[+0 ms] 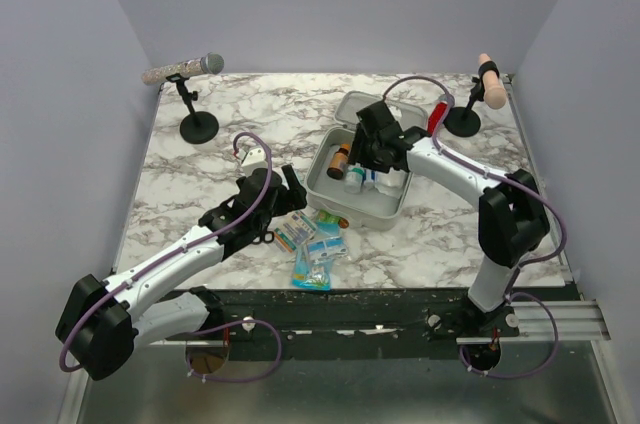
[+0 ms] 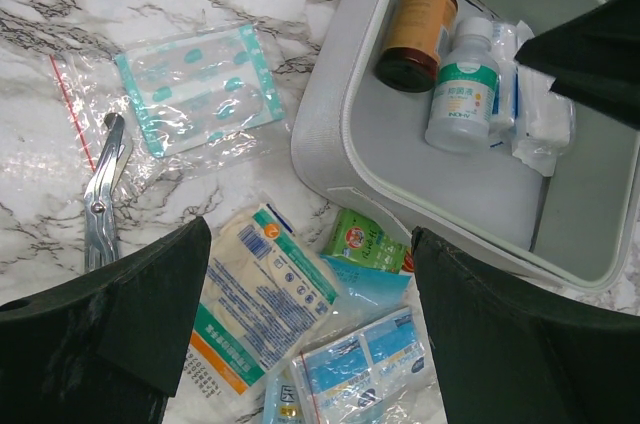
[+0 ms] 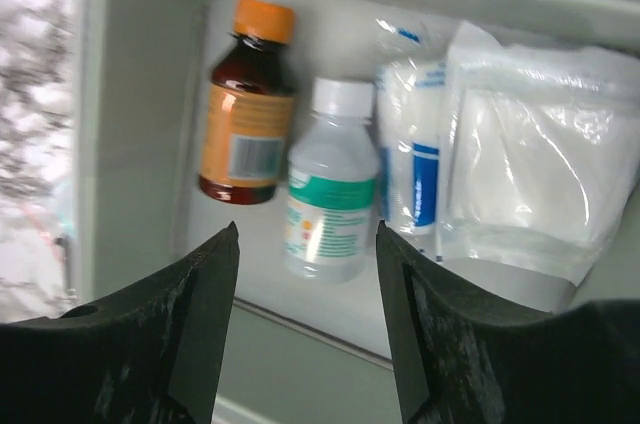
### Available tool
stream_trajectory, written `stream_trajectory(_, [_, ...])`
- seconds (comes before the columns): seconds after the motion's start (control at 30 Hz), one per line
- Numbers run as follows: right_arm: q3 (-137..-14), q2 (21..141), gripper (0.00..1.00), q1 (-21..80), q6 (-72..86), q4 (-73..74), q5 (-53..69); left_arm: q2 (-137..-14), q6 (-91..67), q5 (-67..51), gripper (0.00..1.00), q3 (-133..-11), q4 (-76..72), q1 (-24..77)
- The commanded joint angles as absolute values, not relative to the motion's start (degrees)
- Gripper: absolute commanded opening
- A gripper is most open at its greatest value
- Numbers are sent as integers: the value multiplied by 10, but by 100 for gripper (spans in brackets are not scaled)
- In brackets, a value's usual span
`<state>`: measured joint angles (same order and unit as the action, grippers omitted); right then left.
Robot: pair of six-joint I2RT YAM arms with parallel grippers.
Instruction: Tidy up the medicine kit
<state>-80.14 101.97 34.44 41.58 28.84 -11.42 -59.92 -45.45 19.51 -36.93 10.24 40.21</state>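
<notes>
The medicine kit (image 1: 385, 208) lies open mid-table, its lid (image 1: 352, 104) folded back. Inside lie a brown bottle with an orange cap (image 3: 245, 104), a clear bottle with a white cap (image 3: 330, 184), a bandage roll (image 3: 410, 159) and a gauze pack (image 3: 530, 174). My right gripper (image 3: 308, 244) is open and empty, hovering over the bottles inside the kit. My left gripper (image 2: 310, 284) is open and empty above loose packets by the kit's front left corner: a white packet (image 2: 265, 294), a green sachet (image 2: 368, 241) and blue pouches (image 2: 365, 369).
A bagged plaster sheet (image 2: 195, 84) and metal scissors (image 2: 105, 189) lie left of the kit. A microphone on a stand (image 1: 185, 69) is at the back left. A peach-coloured handle on a stand (image 1: 487, 79) and a red cylinder (image 1: 437, 116) are at the back right.
</notes>
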Motion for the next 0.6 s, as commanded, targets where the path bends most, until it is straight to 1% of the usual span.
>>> stream_trajectory(0.0, [-755,1048,64,347,409,287,-114,-602,-454,187,92,-369,101,401])
stream_trajectory(0.23, [-755,1083,61,347,410,276,-97,-594,-452,192,92,-366,105,402])
stream_trajectory(0.43, [-769,1105,55,347,424,264,-67,-597,-455,191,92,-362,104,402])
stream_trajectory(0.57, [-791,1115,48,346,451,263,-60,-599,-454,191,92,-363,103,401])
